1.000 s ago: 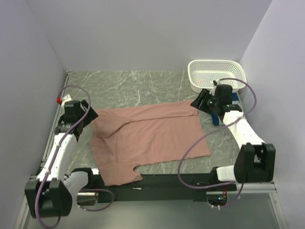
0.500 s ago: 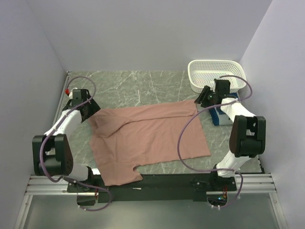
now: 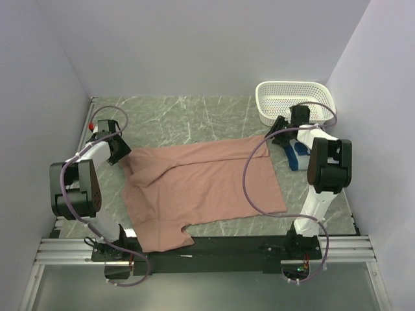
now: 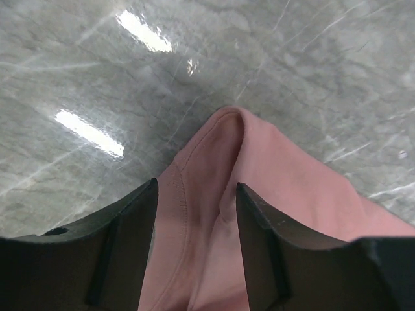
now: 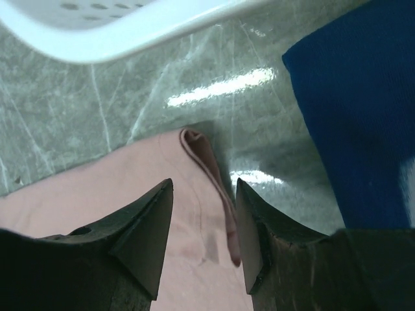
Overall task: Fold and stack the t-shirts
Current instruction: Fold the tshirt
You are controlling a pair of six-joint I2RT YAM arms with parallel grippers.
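Tees are seen on the marble surface [image 3: 188, 116]. The pink tee [image 3: 201, 184] is spread out across the middle, print hidden, with a fold of cloth turned over near its far left corner. The blue tee [image 3: 296, 155] is folded at the right, just beside the pink tee's far right corner and partly covered by the right arm. The basket [image 3: 285, 97] is set in the far right corner of the surface, behind the blue tee.

The left pincer [image 4: 196, 188] is lowered over the far left corner of the pink tee. Its jaws are held apart, and a rounded fold of pink cloth is seen lying between them, with bare surface beyond.

The right pincer [image 5: 204, 184] is lowered over the far right corner of the pink tee. Its jaws are likewise held apart, and the rolled hem is seen running between them. Whether either pincer's fingers touch the cloth cannot be told.
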